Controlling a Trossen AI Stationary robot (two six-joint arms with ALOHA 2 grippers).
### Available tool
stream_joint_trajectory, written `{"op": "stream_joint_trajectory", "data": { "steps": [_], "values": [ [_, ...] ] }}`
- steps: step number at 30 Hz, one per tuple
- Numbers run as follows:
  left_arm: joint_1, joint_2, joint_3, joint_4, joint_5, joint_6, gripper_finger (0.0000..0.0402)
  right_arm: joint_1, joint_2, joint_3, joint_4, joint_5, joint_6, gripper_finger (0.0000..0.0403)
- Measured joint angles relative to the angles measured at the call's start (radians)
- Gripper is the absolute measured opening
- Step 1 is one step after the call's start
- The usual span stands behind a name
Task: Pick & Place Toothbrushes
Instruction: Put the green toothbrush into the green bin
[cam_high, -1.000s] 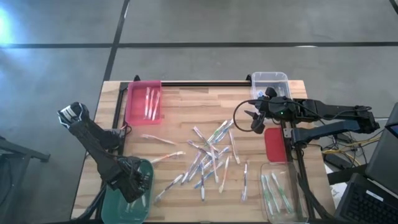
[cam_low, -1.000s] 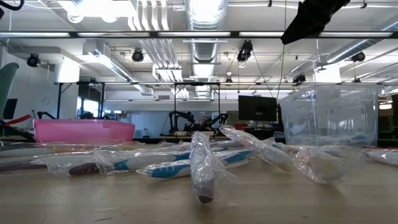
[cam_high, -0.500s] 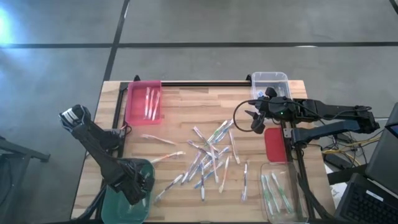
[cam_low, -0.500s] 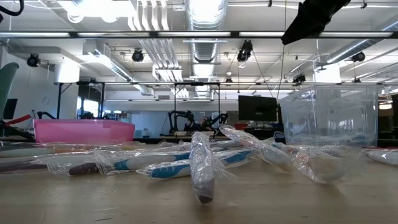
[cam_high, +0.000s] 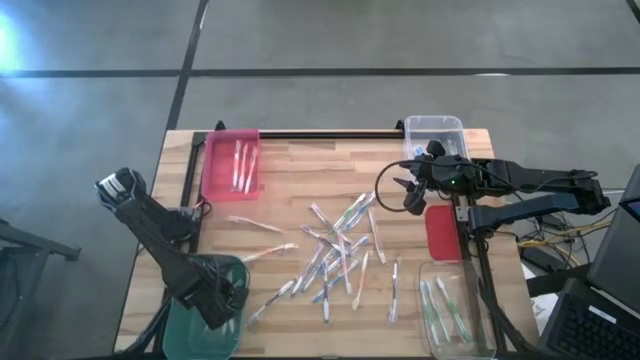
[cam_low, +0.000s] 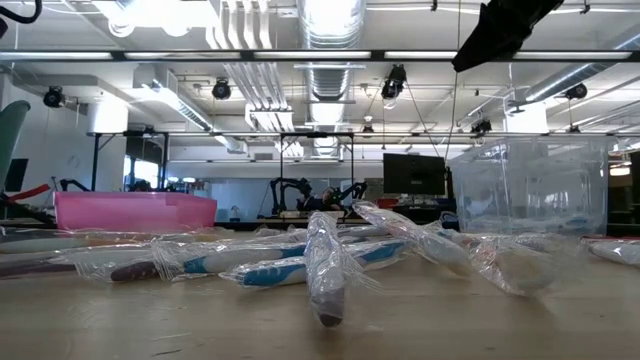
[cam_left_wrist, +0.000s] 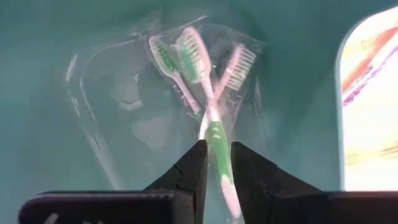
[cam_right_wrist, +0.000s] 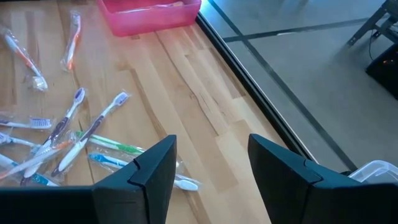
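Where the table's (cam_high: 290, 165) near left corner holds the green bin (cam_high: 190, 325), the left gripper (cam_left_wrist: 216, 163) sits inside, fingers narrowly parted around a green toothbrush (cam_left_wrist: 214, 134). Right gripper (cam_right_wrist: 210, 163): released, empty, above bare wood beside the scattered toothbrushes (cam_high: 335, 255).

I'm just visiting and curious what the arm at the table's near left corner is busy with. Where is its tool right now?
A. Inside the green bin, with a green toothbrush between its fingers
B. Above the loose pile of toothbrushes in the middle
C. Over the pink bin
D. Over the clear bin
A: the left tool sits down inside the green bin, and a wrapped green toothbrush lies between its two dark fingers.
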Motion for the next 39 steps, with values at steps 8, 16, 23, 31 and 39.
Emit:
{"op": "stream_joint_trajectory", "data": {
  "steps": [8, 16, 23, 31, 39],
  "values": [
    [0.008, -0.039, 0.008, -0.004, 0.008, 0.058, 0.0095, 0.000, 0.000, 0.000, 0.000, 0.000, -0.011, 0.0178],
    [0.013, -0.136, 0.044, -0.004, -0.084, 0.072, 0.0094, 0.000, 0.000, 0.000, 0.000, 0.000, -0.017, 0.0186],
    [0.022, -0.211, 0.092, 0.004, -0.149, 0.081, 0.0094, 0.000, 0.000, 0.000, 0.000, 0.000, -0.018, 0.0198],
    [0.095, -0.262, 0.170, 0.005, -0.305, 0.349, 0.0094, 0.000, 0.000, 0.000, 0.000, 0.000, -0.022, 0.0187],
    [0.192, -0.274, 0.260, 0.011, -0.567, 0.867, 0.0094, 0.000, 0.000, 0.000, 0.000, 0.000, -0.026, 0.0179]
  ]
}}
